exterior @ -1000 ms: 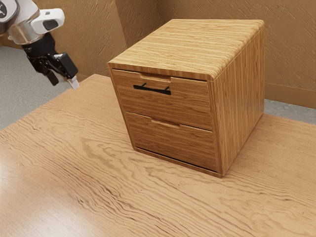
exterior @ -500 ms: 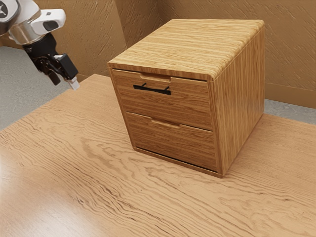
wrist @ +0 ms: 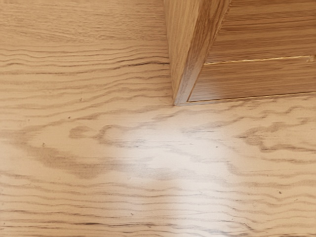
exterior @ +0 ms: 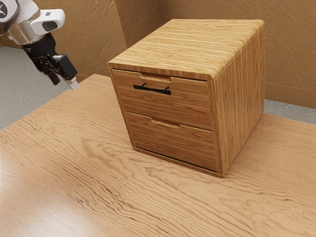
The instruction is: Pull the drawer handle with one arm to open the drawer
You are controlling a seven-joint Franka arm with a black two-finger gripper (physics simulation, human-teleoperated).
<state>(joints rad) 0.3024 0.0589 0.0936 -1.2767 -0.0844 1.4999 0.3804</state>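
**Item: drawer-opening task, status at this moment.**

- Cabinet point(exterior: 197, 44): wooden, two drawers. It stands on the tabletop point(exterior: 98, 173) toward the exterior view's right. In the wrist view its lower front corner point(wrist: 190, 49) meets the tabletop point(wrist: 123, 163).
- Top drawer point(exterior: 163, 106): front flush with the cabinet face and no gap showing, so it reads as closed.
- Handle point(exterior: 152, 89): slim black bar, level, mounted high on the top drawer front. Nothing touches it.
- Lower drawer point(exterior: 173, 140): also flush. It has no black bar, only a shallow wooden lip.
- Arm point(exterior: 24, 22): enters at the exterior view's upper left, raised above the tabletop.
- Gripper point(exterior: 63, 82): fingers parted and holding nothing. It points down and toward the cabinet, and it is well apart from the handle, off to the exterior view's left.

**Progress, as judged:**

- Done: nothing of the pull itself. The drawer has not begun to open, and the hand is at most in its approach.
- Left:
  - carry the gripper across to the handle
  - line the fingers above and below the bar
  - close on it
  - draw straight out from the cabinet face
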